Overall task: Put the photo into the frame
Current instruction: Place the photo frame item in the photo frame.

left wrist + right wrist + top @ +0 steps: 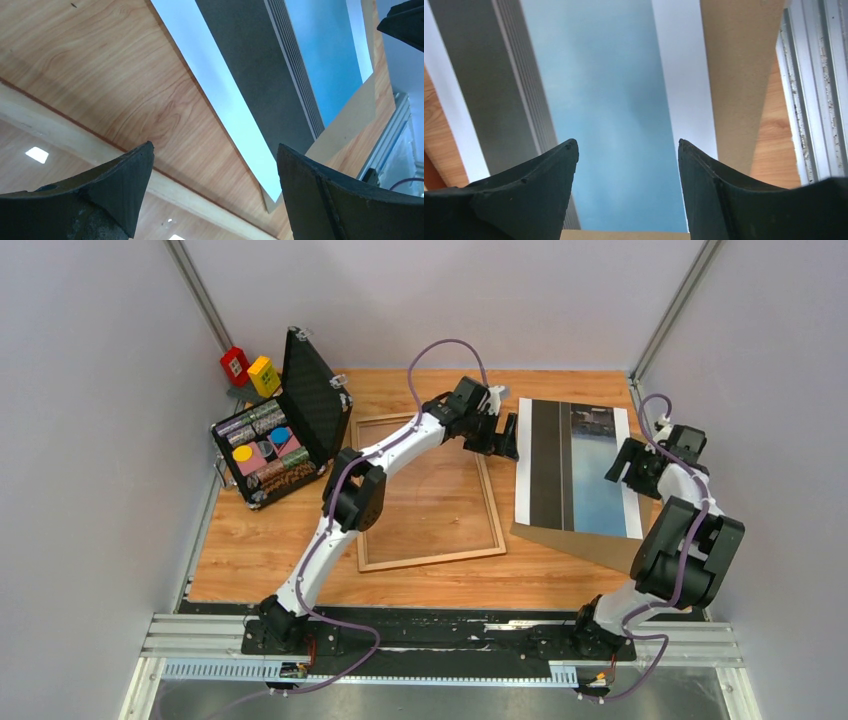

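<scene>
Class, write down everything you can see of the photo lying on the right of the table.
The photo is a large rectangular paper print lying flat, picture side up, right of the frame. White margins flank a wide dark grey band, thin stripes and blue sky. It rests on the brown backing board, whose near corner pokes out beneath.

Blue, dark-grey and white photo (575, 465); pale wooden frame (433, 560)

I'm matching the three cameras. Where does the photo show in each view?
Top external: right of centre, the photo lies right of the frame.
Left wrist: a diagonal strip from top centre toward lower right.
Right wrist: fills the middle of the picture.
Shared landmark: its dark grey band.
</scene>
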Motion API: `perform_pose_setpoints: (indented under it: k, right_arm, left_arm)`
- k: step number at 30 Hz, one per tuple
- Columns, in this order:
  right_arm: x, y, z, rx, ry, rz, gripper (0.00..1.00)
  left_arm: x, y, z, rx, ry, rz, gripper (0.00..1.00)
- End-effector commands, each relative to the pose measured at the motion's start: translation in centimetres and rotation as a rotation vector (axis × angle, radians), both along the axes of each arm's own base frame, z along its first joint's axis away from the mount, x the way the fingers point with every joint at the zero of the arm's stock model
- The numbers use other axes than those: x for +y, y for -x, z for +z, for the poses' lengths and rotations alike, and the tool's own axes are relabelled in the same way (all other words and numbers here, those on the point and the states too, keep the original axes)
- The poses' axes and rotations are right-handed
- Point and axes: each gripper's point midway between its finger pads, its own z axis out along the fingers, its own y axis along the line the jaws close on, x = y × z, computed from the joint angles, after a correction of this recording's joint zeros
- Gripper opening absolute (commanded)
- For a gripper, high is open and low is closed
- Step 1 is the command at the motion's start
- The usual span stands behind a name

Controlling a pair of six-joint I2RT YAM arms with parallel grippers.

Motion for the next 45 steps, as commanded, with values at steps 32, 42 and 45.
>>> perform_pose_setpoints:
  k: [32, 42, 45]
  right_arm:
    - [-5.2, -3.3, -4.9, 0.046, -0.025, 0.062, 0.67]
    - [-2.7, -2.5, -6.2, 0.058, -0.136, 0.102, 0.64]
    - [-2.2, -2.3, -6.3, 0.058, -0.158, 0.108, 0.64]
  left_arm:
    - [-4.8, 4.6, -6.0, 0.259, 0.087, -0.017, 1.00]
    - [-6.0, 6.5, -7.7, 0.344, 0.123, -0.051, 1.00]
    - [-6.1, 6.7, -7.9, 0.358, 0.131, -0.057, 1.00]
